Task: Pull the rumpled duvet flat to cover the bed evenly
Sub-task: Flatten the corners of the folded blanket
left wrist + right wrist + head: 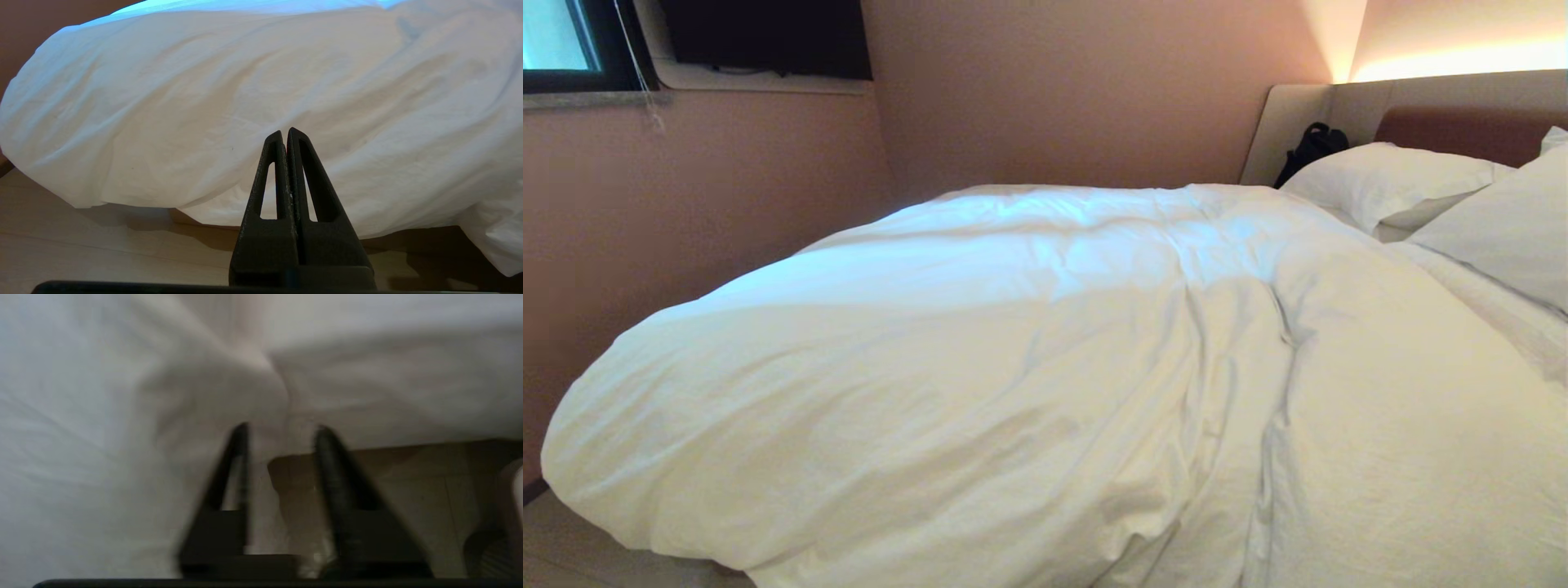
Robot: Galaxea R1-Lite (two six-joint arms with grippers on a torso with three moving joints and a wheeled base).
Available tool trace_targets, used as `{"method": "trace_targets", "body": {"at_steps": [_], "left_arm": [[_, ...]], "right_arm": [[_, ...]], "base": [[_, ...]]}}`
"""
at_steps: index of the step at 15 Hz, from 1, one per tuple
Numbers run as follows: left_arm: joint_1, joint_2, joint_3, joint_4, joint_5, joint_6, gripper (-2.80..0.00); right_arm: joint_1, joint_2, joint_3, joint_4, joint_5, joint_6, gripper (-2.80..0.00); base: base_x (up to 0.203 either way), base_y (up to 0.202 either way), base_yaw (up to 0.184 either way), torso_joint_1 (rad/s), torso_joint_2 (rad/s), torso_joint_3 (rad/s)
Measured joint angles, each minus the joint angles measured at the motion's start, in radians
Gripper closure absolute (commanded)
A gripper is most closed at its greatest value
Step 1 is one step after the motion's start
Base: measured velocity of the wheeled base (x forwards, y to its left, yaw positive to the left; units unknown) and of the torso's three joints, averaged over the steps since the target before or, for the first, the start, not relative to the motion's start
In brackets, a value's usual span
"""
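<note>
The puffy white duvet lies spread over the bed, wrinkled, with a long crease down its middle and its near edge hanging over the side. Neither arm shows in the head view. My left gripper hangs shut and empty low in front of the duvet's overhanging edge, apart from it. Close to a fold of the duvet at its lower edge, my right gripper stands open; a flap of cloth hangs just beyond the gap between its fingers.
Two white pillows lean at the headboard, with a black bag behind them. A pink wall runs close along the bed's far side. Pale wood floor lies below the bed's tan base.
</note>
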Motion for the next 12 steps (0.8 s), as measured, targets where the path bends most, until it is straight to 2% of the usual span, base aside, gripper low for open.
{"method": "trace_targets", "body": {"at_steps": [12], "left_arm": [[0.0,0.0,0.0,0.0,0.0,0.0,0.0]], "right_arm": [[-0.007,0.056,0.1,-0.004,0.106,-0.141,-2.8]], "base": [[0.0,0.0,0.0,0.0,0.0,0.0]]}}
